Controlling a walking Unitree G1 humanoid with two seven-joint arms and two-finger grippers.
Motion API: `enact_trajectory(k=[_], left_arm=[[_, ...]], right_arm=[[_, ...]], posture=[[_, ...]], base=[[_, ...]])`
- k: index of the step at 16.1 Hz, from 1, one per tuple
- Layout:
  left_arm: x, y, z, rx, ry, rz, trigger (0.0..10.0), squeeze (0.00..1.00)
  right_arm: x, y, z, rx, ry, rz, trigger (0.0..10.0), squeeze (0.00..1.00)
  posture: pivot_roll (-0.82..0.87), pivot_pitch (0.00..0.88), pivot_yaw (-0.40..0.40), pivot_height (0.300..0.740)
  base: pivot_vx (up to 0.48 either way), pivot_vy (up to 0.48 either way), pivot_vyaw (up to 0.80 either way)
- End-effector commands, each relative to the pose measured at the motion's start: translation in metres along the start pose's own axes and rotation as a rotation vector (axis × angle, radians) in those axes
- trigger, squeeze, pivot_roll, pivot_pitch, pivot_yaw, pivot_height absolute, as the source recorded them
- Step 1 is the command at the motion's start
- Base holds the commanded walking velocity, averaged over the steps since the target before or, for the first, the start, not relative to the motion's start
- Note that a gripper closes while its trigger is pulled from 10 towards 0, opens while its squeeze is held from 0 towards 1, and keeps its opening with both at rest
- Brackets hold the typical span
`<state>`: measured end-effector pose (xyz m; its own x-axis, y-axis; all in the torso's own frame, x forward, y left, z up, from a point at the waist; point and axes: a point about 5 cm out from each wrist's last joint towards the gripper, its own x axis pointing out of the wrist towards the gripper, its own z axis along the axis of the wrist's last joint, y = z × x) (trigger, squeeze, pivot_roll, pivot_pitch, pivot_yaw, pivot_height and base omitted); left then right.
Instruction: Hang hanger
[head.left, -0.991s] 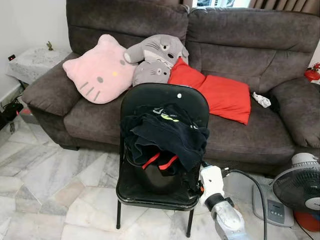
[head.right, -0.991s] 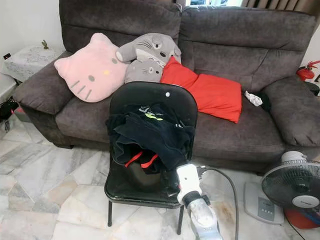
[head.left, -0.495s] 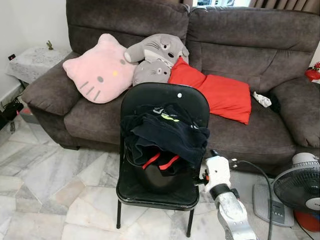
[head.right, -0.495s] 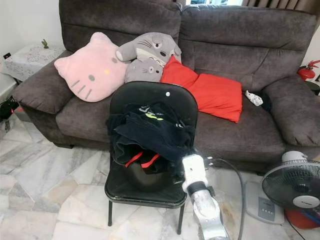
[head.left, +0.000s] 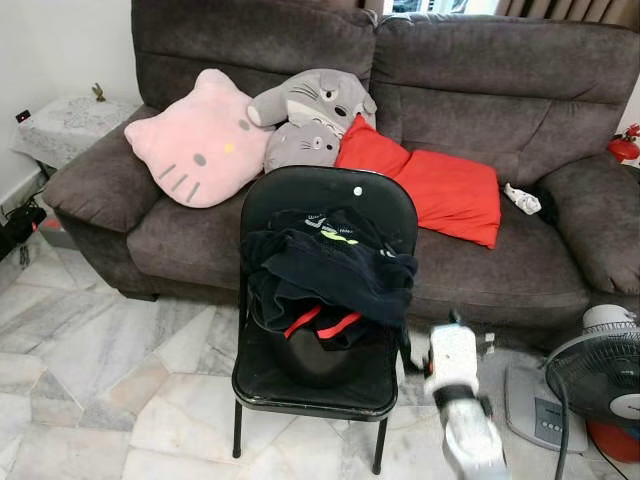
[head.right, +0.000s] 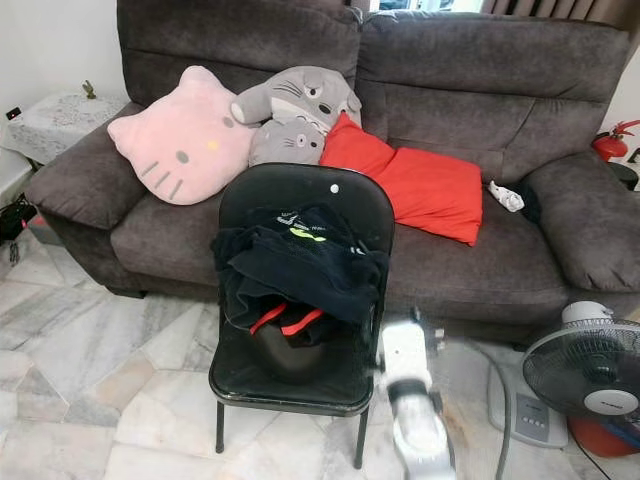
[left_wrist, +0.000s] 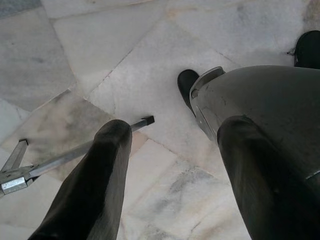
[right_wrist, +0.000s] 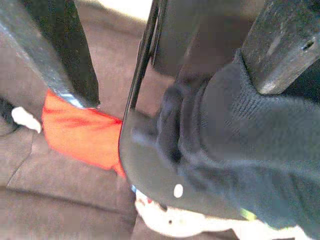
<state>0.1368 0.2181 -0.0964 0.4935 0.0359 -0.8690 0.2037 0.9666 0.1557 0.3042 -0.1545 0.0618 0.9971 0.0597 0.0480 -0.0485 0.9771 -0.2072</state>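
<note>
Approach step. Your right gripper, lower right of the frame, hovers beside the black chair, fingers apart and empty. The clothes pile lies at centre; no hanger can be made out in it. Left gripper hangs open over the floor. Next, find the hanger.
</note>
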Motion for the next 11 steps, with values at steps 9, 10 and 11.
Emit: enact_trajectory(k=[9, 10, 11], left_arm=[[0.000, -0.021, -0.010, 0.007, 0.040, -0.077, 10.0, 0.00], [0.000, -0.021, -0.009, 0.008, 0.039, -0.077, 10.0, 0.00], [0.000, -0.021, -0.009, 0.008, 0.039, -0.077, 10.0, 0.00]], right_arm=[[0.011, 0.030, -0.010, 0.010, 0.143, 0.225, 10.0, 0.00], [0.014, 0.026, -0.005, 0.022, 0.115, 0.181, 10.0, 0.00], [0.015, 0.025, -0.004, 0.026, 0.107, 0.168, 10.0, 0.00]], posture=[[-0.06, 0.087, -0.045, 0.740], [-0.06, 0.089, -0.045, 0.740], [-0.06, 0.089, -0.045, 0.740]], base=[[0.000, 0.000, 0.00], [0.000, 0.000, 0.00], [0.000, 0.000, 0.00]])
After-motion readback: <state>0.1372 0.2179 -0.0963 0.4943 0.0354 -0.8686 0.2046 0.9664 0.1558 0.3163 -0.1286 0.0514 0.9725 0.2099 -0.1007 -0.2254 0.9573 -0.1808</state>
